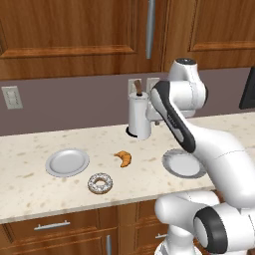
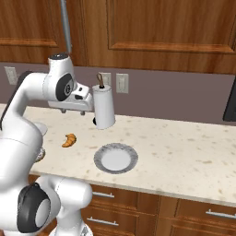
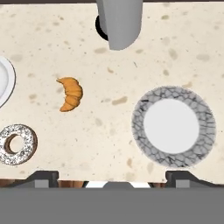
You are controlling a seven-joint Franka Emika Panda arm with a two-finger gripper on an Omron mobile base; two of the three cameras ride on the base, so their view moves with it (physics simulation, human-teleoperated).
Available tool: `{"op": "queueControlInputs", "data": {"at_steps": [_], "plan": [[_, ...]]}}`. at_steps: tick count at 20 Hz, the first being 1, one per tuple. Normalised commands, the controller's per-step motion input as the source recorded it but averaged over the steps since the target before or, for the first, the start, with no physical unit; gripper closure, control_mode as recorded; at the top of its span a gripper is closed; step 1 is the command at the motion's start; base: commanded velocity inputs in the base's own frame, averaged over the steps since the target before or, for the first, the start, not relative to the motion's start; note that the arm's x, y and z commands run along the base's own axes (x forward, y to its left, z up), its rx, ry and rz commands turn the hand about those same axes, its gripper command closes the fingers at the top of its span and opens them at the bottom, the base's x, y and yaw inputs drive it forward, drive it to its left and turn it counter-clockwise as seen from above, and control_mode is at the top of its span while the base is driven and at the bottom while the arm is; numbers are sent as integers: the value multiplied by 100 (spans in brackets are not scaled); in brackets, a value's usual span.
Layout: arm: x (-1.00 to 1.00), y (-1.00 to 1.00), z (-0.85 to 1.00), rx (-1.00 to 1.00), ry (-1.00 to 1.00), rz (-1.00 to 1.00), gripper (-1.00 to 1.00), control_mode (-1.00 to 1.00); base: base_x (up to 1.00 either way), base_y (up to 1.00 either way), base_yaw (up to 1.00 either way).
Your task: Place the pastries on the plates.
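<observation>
On a speckled cream counter (image 1: pixel 30 169) in a wood-panelled kitchen, a white-iced ring donut (image 1: pixel 100 184) lies nearest the front edge, flat on the bare surface and apart from every dish. Just behind it, to the left, sits an empty light-grey plate (image 1: pixel 67 162); to the right, partly hidden behind the robot's white forearm, sits a second plate (image 2: pixel 115 158) with a crackled grey rim, also empty. Between the two plates, a little further back than the donut, a golden croissant (image 1: pixel 124 158) rests on the counter, touching neither plate nor donut. From the hand camera the croissant curves well to the left of the crackle-rimmed plate, the donut below it. The pincer (image 3: pixel 112 177) hangs high above the counter holding nothing; its two dark tips stand wide apart at the frame's lower edge, spread and released. Behind the pastries, near the grey backsplash, stands a tall white paper towel holder (image 1: pixel 139 116), with wall outlets (image 1: pixel 11 97) and dark wooden cabinets (image 1: pixel 64 35) beyond.
</observation>
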Motion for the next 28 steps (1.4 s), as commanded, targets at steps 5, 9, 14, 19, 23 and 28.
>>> {"op": "queueControlInputs", "data": {"at_steps": [5,9,14,19,23,28], "plan": [[0,53,-35,0,0,0,-100,-100,0,0,0],[0,37,-38,0,0,0,-100,-100,0,0,0],[10,16,-53,1,1,0,-100,-100,0,0,0],[28,2,-42,5,3,3,-100,-100,0,0,0],[27,3,-32,7,4,3,-100,-100,0,0,0],[29,20,-33,2,2,0,-100,-100,0,0,0]]}}
